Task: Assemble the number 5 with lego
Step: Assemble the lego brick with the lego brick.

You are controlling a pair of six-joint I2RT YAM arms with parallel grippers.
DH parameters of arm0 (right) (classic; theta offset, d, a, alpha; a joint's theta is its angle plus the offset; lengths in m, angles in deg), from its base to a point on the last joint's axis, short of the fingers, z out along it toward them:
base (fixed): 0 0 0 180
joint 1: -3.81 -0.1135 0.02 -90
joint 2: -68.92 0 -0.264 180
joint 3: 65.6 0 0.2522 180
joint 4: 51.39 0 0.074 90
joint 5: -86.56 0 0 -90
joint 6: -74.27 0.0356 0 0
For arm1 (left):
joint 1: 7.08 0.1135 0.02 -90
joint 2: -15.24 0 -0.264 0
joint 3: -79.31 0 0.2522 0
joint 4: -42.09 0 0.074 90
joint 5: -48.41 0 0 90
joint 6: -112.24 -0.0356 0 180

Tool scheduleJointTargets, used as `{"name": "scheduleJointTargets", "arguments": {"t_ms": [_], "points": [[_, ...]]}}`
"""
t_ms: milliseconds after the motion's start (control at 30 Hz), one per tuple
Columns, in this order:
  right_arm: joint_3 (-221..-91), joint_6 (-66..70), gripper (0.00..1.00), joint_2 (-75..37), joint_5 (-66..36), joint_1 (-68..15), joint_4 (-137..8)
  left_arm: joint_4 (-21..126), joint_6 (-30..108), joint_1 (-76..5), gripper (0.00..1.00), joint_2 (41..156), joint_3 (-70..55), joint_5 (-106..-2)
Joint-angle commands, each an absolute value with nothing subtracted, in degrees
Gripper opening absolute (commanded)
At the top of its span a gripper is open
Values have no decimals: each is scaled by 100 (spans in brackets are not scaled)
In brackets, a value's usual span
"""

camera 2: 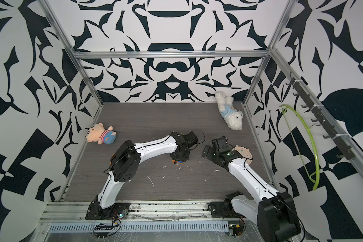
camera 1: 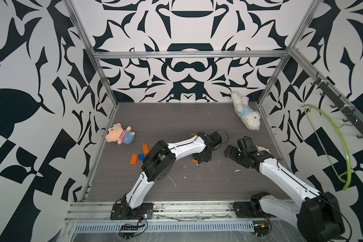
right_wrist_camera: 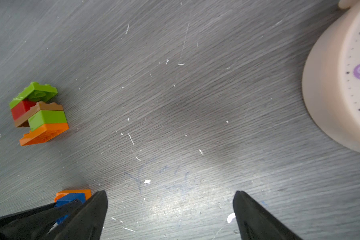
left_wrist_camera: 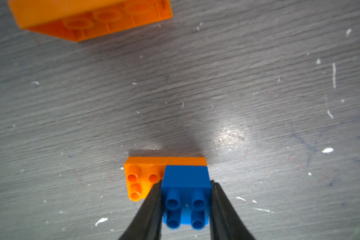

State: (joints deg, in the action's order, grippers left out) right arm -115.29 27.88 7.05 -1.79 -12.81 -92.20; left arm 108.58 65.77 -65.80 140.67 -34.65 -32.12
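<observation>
Left wrist view: left gripper (left_wrist_camera: 186,182) grips blue brick (left_wrist_camera: 185,175) atop orange brick (left_wrist_camera: 141,178); right gripper (right_wrist_camera: 170,194) gapes empty; the five seems barely begun.

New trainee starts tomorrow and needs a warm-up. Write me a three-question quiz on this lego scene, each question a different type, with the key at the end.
1. True or false: the right gripper is shut on a brick.
2. What colour is the held brick between the fingers of the left gripper? A orange, B blue, C lime green.
3. In a few words: what does the held brick sit on?

Key:
1. False: it is open and empty.
2. B.
3. An orange brick, studs up, on the table.
</observation>
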Motion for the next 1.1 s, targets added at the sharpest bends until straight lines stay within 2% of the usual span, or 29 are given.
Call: {"name": "scheduleJointTargets", "arguments": {"t_ms": [0, 267, 567, 1067], "points": [[-11540, 2786, 100, 861, 5, -1270, -9344, 11146, 6670, -6605, 30, 14734, -2921, -3822], [-11561, 2812, 100, 788, 7, -1265, -9318, 11452, 6920, -6684, 30, 14890, -2905, -3261], [-11588, 2822, 100, 818, 14, -1267, -9356, 10940, 7306, -6684, 29, 14792, -2508, -3331], [-11819, 2634, 100, 496, -379, -1271, -9236, 10686, 7462, -6335, 29, 13920, -2319, -2874]]}}
